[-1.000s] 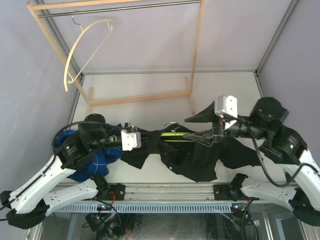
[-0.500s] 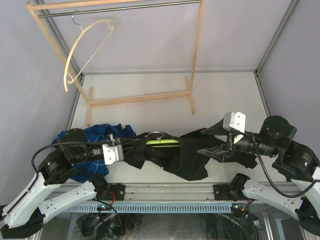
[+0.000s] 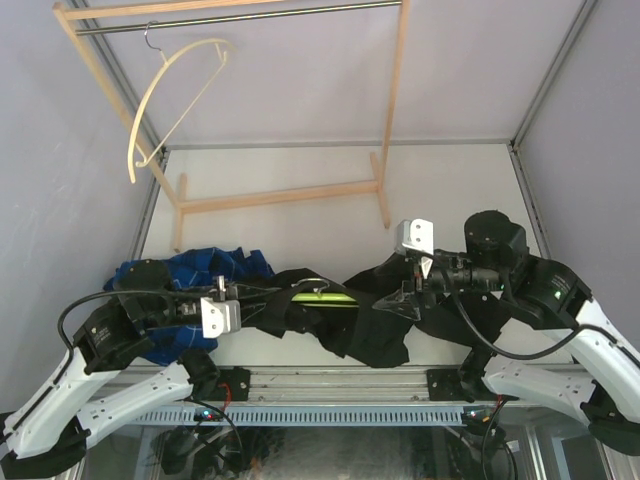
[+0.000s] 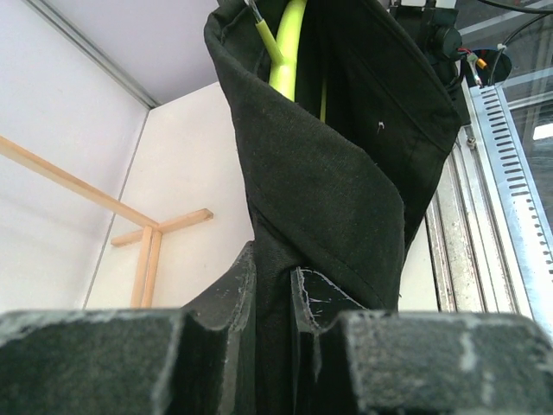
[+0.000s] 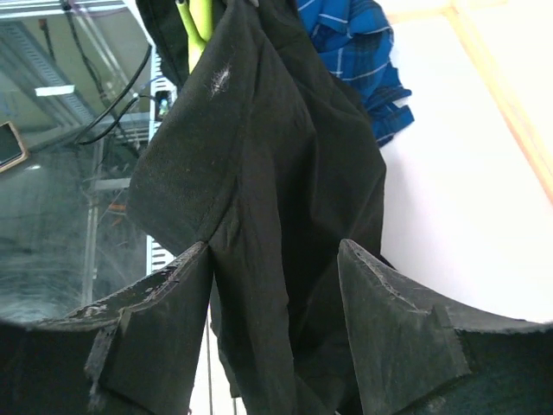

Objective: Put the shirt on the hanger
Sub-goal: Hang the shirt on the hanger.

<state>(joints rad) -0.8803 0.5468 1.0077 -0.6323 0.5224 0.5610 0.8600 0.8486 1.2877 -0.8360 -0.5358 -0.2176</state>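
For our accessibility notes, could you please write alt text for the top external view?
The black shirt is held by the left gripper, with the right gripper open around it and the lime-green hanger showing inside it. A blue plaid shirt lies at left; a cream hanger hangs on the wooden rack behind.

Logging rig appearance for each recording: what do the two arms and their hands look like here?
The left arm and right arm have white shells on the long links and black joint housings, with black cables looping alongside. A white camera block sits on each wrist. The left hand and right hand have dark, rough-surfaced fingers with scuffed, pale edges.
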